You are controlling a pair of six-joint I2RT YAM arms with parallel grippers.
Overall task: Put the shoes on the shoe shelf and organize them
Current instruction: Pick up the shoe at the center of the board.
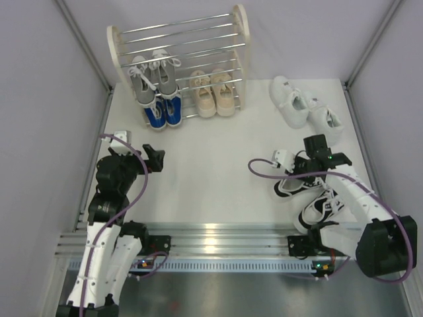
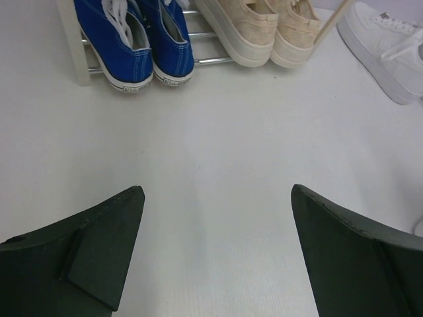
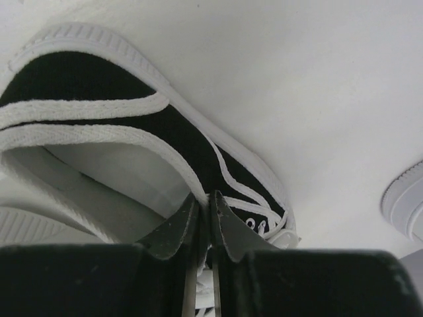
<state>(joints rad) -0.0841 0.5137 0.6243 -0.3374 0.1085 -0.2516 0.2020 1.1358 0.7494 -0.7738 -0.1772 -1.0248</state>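
The right gripper (image 3: pixel 205 210) is clenching the black-and-white sneaker (image 3: pixel 99 86) by the white-taped rim of its opening. Its fingers (image 3: pixel 177 230) are squeezing nearly flat, with just that fabric edge between them.

That shoe is lying on the table (image 1: pixel 218 152) at the right, near the arm bases, and its long axis is running roughly left to right from above. In the wrist view its rounded, ribbed rubber end is pointing away and laces are peeking out by the fingers. The arm is covering too much from above for me to call toe or heel. Its mate (image 1: pixel 324 208) is sitting just beside it on a diagonal, partly under the arm.

The left gripper (image 2: pixel 217 191) is hanging wide open over bare table, facing the shoe shelf (image 1: pixel 119 49) with its cream rounded sides and chrome rods. The blue pair (image 2: pixel 135 39) and the beige pair (image 2: pixel 258 26) are sitting low on it, their tops cut off in that view. The grey pair (image 1: pixel 155 79) is resting above the blue. The smooth white pair (image 1: pixel 304 105) is lying on the table right of the shelf.
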